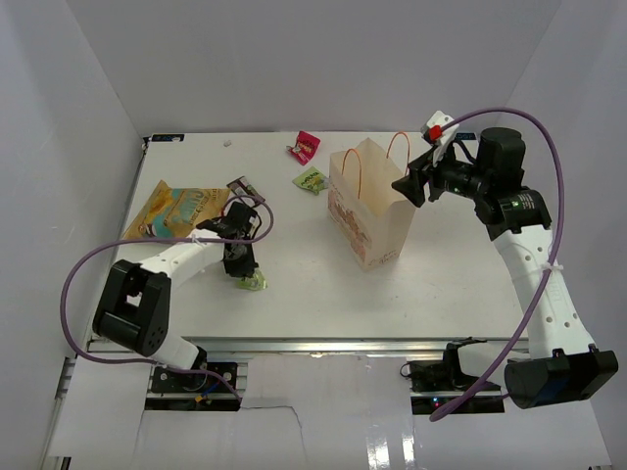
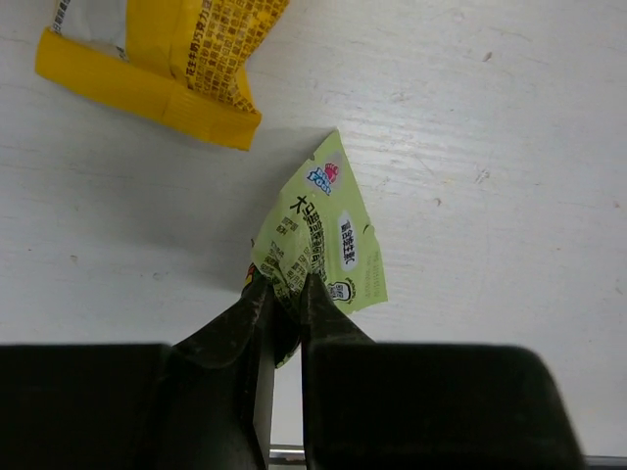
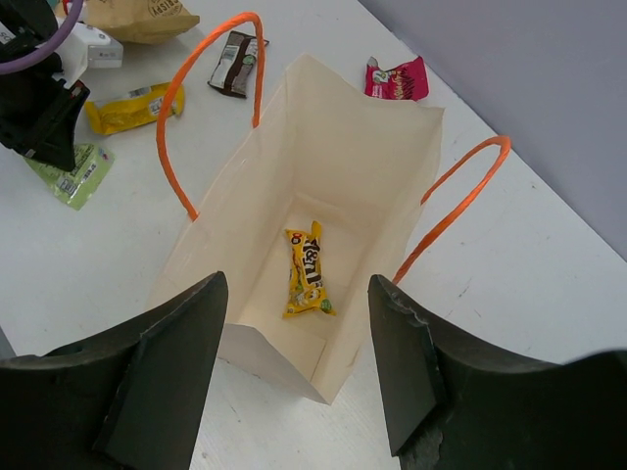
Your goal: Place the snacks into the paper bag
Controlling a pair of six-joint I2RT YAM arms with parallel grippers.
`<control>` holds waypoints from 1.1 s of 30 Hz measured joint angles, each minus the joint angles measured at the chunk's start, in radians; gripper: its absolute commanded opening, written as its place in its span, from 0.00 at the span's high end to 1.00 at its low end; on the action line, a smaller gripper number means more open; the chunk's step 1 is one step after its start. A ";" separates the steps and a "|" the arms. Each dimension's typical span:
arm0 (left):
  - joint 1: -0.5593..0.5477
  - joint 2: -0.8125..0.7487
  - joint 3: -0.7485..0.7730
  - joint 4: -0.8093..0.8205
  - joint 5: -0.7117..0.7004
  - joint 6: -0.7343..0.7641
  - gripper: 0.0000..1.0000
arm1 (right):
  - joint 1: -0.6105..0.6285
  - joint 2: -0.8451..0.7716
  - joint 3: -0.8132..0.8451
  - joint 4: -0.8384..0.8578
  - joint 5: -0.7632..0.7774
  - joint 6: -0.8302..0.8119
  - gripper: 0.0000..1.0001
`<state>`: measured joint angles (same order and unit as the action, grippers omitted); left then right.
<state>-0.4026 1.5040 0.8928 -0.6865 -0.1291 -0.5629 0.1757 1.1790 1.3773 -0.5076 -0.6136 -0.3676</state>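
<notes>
The paper bag (image 1: 370, 211) stands upright and open at mid-table, with orange handles (image 3: 208, 93). One yellow packet (image 3: 309, 272) lies on its floor. My left gripper (image 1: 242, 266) is shut on the near edge of a light green packet (image 2: 328, 245), low over the table at the left. A yellow packet (image 2: 167, 69) lies just beyond it. My right gripper (image 3: 299, 367) is open and empty, above the bag's right side (image 1: 407, 186). A second green packet (image 1: 312, 180), a magenta packet (image 1: 306, 147) and a dark brown packet (image 1: 240, 186) lie to the left of the bag.
A large yellow-tan pouch (image 1: 176, 211) lies flat at the far left, beside the left arm. White walls close in the table on the left, back and right. The table's front edge runs along a metal rail (image 1: 313, 345).
</notes>
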 measured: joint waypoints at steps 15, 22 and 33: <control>-0.001 -0.268 0.335 0.256 0.388 -0.094 0.98 | -0.040 -0.008 0.000 0.000 -0.010 0.005 0.34; -0.009 -0.016 0.750 0.478 0.505 -0.180 0.97 | -0.051 -0.024 -0.002 0.001 -0.019 0.018 0.34; -0.088 0.464 1.136 0.488 0.551 -0.198 0.92 | -0.063 -0.045 -0.020 0.001 -0.026 0.020 0.34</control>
<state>-0.4908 1.9678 2.0289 -0.1982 0.4221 -0.7605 0.1127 1.1336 1.3571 -0.5068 -0.6392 -0.3477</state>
